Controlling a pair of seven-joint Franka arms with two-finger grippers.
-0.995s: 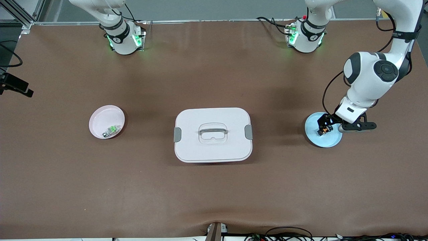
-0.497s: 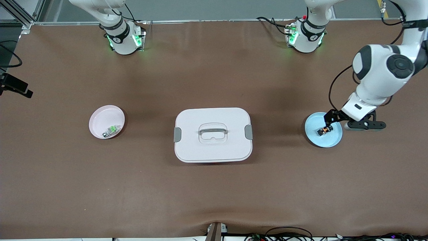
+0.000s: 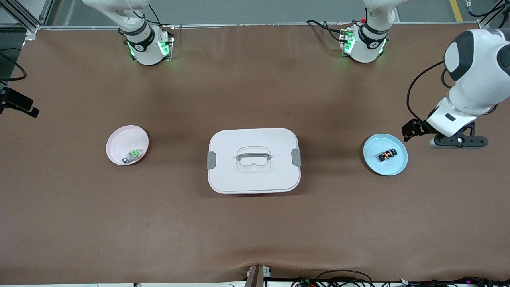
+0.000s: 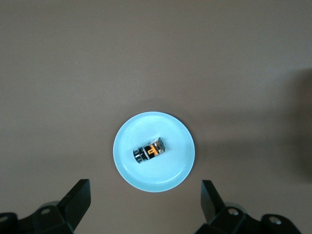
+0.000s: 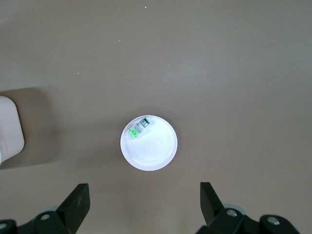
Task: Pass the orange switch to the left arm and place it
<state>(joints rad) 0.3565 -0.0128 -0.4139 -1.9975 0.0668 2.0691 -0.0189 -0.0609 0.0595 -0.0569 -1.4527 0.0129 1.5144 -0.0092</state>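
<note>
On the blue plate (image 3: 394, 164) lies the orange switch (image 3: 387, 154), apart from the released left pincer (image 3: 414, 129).

brown table mat (image 3: 255, 223) under even light, cables (image 3: 342, 277) at its edge.

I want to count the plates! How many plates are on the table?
2. The pink plate sits toward the right arm's end of the table, the blue plate toward the left arm's end, with the box between them. None looks hidden.
</note>
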